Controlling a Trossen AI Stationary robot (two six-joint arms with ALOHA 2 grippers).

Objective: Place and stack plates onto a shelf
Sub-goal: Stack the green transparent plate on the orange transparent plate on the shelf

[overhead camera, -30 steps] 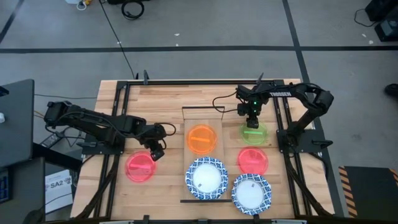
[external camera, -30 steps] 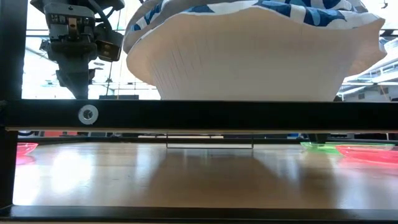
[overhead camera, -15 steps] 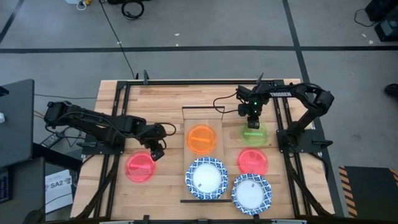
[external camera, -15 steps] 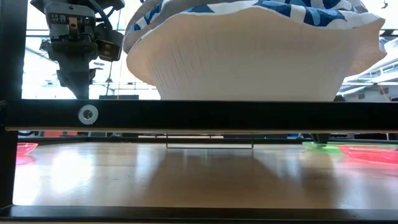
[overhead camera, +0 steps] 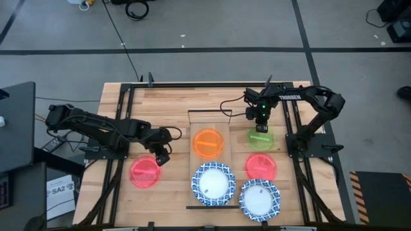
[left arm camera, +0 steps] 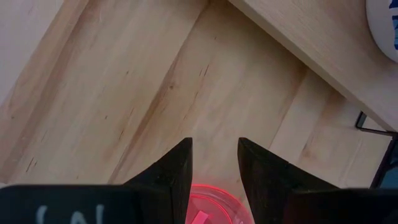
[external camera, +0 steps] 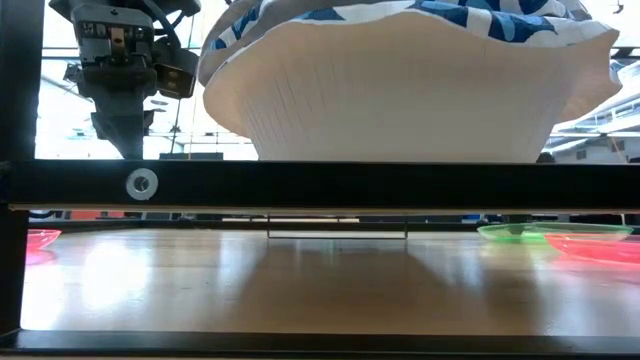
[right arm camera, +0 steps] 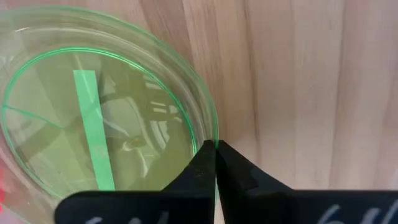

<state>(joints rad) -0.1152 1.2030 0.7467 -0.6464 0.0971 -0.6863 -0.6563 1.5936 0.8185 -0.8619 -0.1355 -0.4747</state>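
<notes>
Pinched shut since a second ago: right gripper [overhead camera: 260, 124], now clamped on the far rim of the yellow-green plate [overhead camera: 261, 138], fingers [right arm camera: 231, 167] meeting on the thin edge in the right wrist view. Lifted slightly at that side compared with before, judging by the low view, where the green plate [external camera: 522, 232] now shows more of its rim above the tabletop [overhead camera: 160, 102]. Unmoved: left gripper [overhead camera: 160, 157], parted and empty, hovering at the far right edge of a red-pink plate [overhead camera: 145, 172], a sliver of which [left arm camera: 208, 202] shows between its fingers [left arm camera: 177, 171]. On the shelf [overhead camera: 200, 119], the orange plate [overhead camera: 208, 144] toward the far half and a blue-rimmed white plate [overhead camera: 213, 183] at the near end. Just right of the shelf, a second red-pink plate [overhead camera: 261, 165] near the green one, and another blue-rimmed white plate [overhead camera: 259, 199] at the table's front.
</notes>
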